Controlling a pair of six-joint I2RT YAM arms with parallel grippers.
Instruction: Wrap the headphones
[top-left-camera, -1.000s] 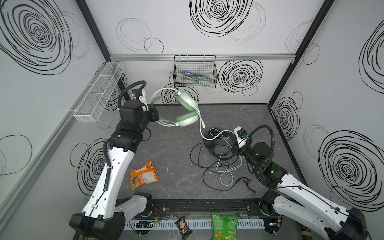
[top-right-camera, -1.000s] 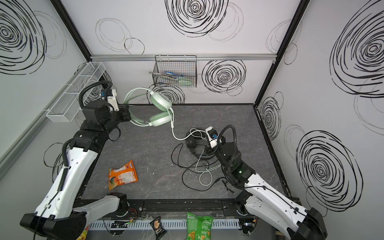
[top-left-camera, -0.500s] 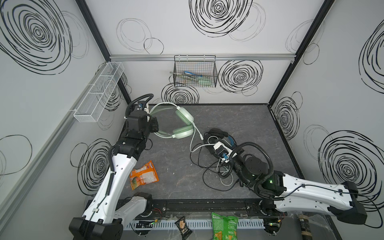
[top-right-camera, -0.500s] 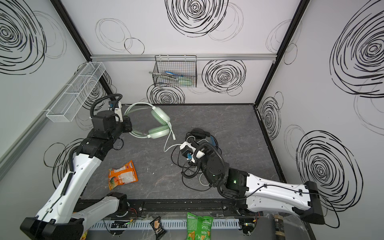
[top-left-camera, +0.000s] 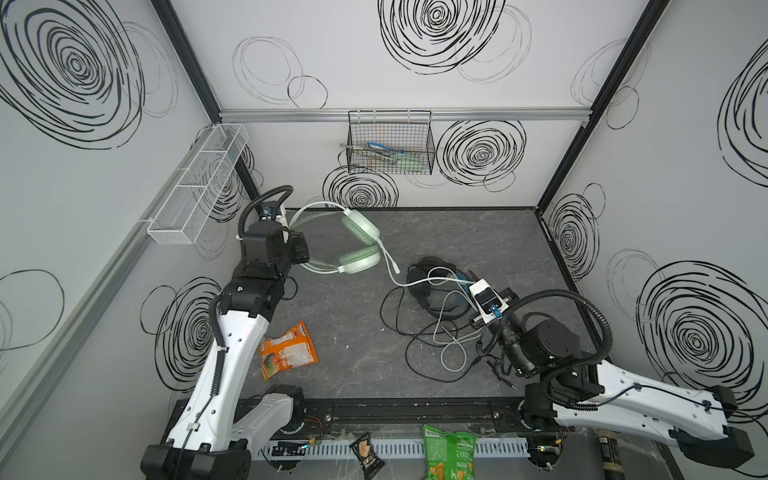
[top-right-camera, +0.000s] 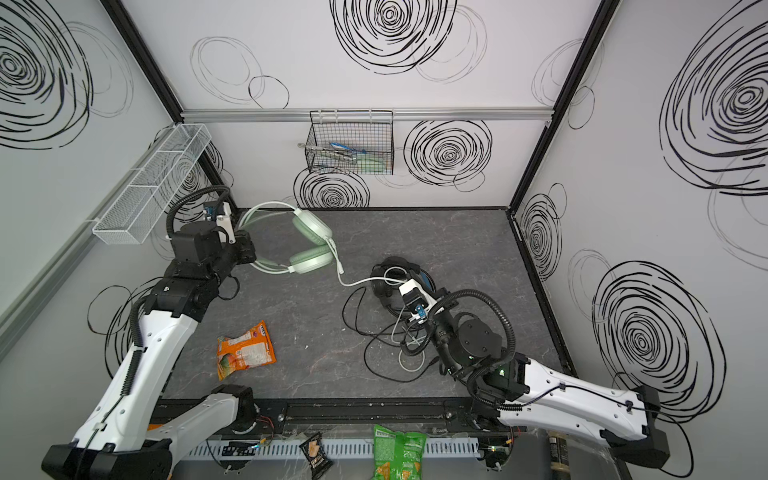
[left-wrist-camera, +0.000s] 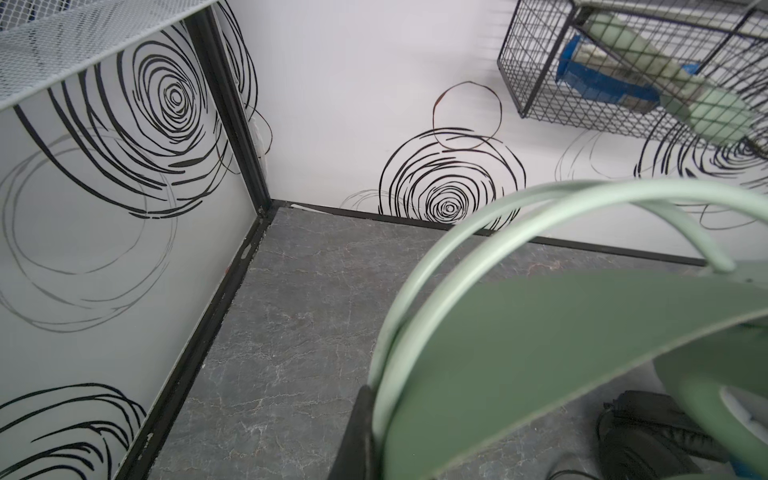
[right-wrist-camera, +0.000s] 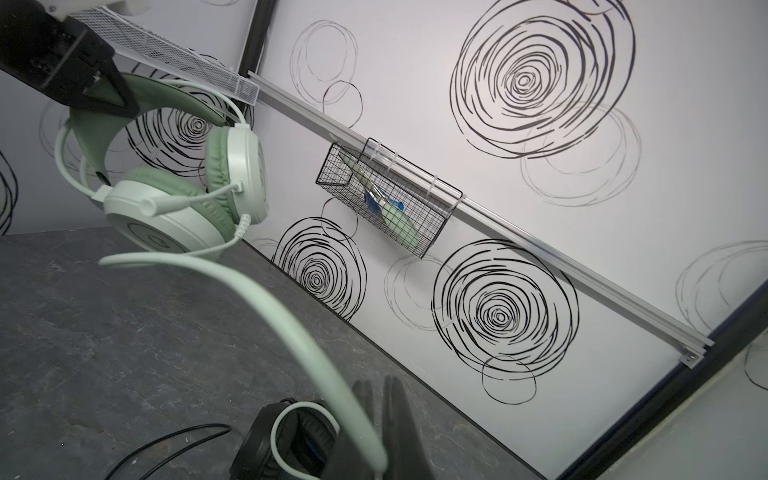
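Observation:
My left gripper (top-left-camera: 304, 252) is shut on the headband of the mint-green headphones (top-left-camera: 360, 240), holding them above the back left of the floor; one dark finger (left-wrist-camera: 358, 440) presses the green band (left-wrist-camera: 540, 332). Their white cable (top-left-camera: 415, 282) runs right to my right gripper (right-wrist-camera: 377, 415), which is shut on it over the black headphones (top-left-camera: 428, 272). In both top views the right jaws are hidden under the wrist camera (top-right-camera: 411, 293). Slack white and black cable loops (top-left-camera: 453, 353) lie tangled on the floor.
An orange snack bag (top-left-camera: 286, 351) lies front left on the grey floor (top-left-camera: 357, 332). A black wire basket (top-left-camera: 390, 145) hangs on the back wall and a white mesh shelf (top-left-camera: 199, 183) on the left wall. Snack packets (top-left-camera: 449, 455) lie beyond the front rail.
The left gripper has lowered the green headphones a little toward the front. The right arm swung left over the cable tangle, then came back right, still holding the white cable.

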